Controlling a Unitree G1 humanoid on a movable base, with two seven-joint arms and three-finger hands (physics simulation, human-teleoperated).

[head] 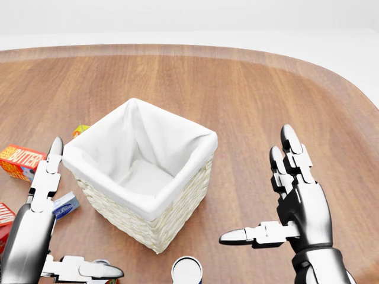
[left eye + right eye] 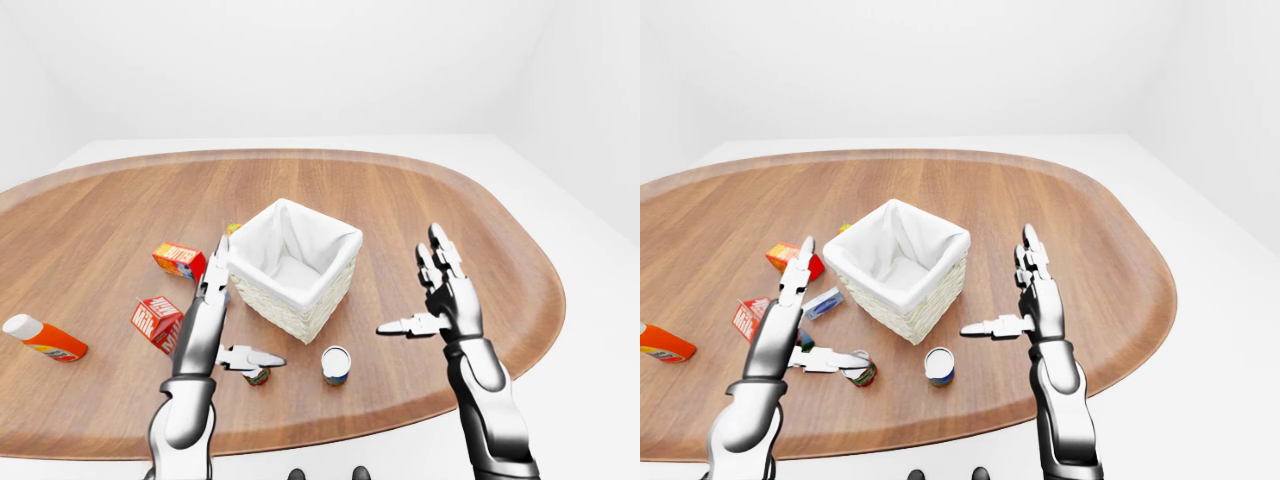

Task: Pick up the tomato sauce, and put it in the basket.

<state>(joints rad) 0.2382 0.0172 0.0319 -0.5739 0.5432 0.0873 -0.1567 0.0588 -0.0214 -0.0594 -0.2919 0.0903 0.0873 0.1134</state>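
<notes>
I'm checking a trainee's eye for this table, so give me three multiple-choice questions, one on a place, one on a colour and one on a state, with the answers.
1. In the left-eye view, where does the orange bottle lie relative to the basket?
A. far left
B. inside it
C. far right

2. What colour is the basket's lining?
A. red
B. white
C. blue

3. How are the left hand and the right hand?
A. both fists
B. both open, holding nothing
C. right gripping a can

Answers: 1 A, it lies near the table's left edge. 2 B, white cloth folds over the rim. 3 B, fingers spread, nothing between them.
</notes>
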